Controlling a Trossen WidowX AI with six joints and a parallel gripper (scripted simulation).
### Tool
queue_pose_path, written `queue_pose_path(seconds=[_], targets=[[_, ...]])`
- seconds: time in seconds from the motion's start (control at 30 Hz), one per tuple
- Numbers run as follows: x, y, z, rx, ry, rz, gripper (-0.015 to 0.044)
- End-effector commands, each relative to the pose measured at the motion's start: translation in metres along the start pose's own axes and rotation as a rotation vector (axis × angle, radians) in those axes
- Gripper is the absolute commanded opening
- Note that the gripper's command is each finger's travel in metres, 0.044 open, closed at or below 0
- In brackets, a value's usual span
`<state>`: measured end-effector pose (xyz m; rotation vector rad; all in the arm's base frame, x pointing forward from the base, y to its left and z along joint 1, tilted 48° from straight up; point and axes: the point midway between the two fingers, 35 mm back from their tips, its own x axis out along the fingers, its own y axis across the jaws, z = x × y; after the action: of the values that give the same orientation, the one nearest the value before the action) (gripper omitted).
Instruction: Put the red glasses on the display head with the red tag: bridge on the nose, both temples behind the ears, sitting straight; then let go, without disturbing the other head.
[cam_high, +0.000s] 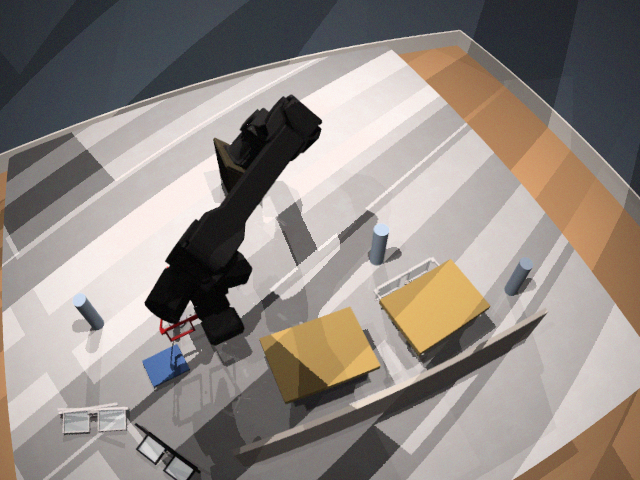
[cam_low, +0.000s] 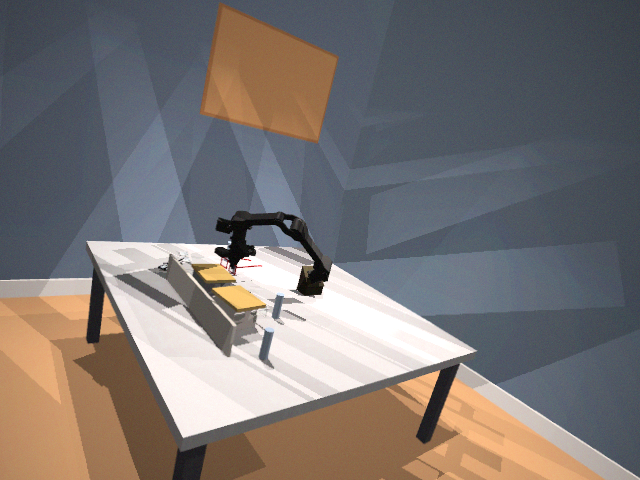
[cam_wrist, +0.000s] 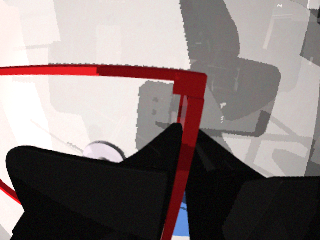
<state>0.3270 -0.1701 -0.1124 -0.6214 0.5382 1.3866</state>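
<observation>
My gripper (cam_wrist: 182, 132) (cam_low: 234, 265) is shut on the rim of the red glasses (cam_wrist: 192, 86) (cam_high: 162, 328) (cam_low: 253, 266), near one lens corner. The glasses are held above the table, with one long red bar reaching left across the wrist view. The arm covers part of them in the top view. They are to the left of the two yellow boards (cam_high: 325, 356) (cam_high: 434, 304) in that view. The boards stand raised, and whatever is beneath them is mostly hidden. I cannot make out either display head or the red tag.
A blue square (cam_high: 159, 370) lies near the glasses. White glasses (cam_high: 93, 409) and black glasses (cam_high: 168, 448) lie at lower left. Blue-grey posts (cam_high: 88, 312) (cam_high: 378, 245) (cam_high: 518, 277) stand upright. A long low wall (cam_high: 465, 359) (cam_low: 201, 304) runs beside the boards.
</observation>
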Motion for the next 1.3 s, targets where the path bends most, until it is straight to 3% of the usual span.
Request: queue_pose_path(seconds=[0.0, 1.27], targets=[[-0.002, -0.004, 0.006, -0.001, -0.001, -0.007, 0.0000], [-0.001, -0.011, 0.029, 0.000, -0.002, -0.007, 0.0000]])
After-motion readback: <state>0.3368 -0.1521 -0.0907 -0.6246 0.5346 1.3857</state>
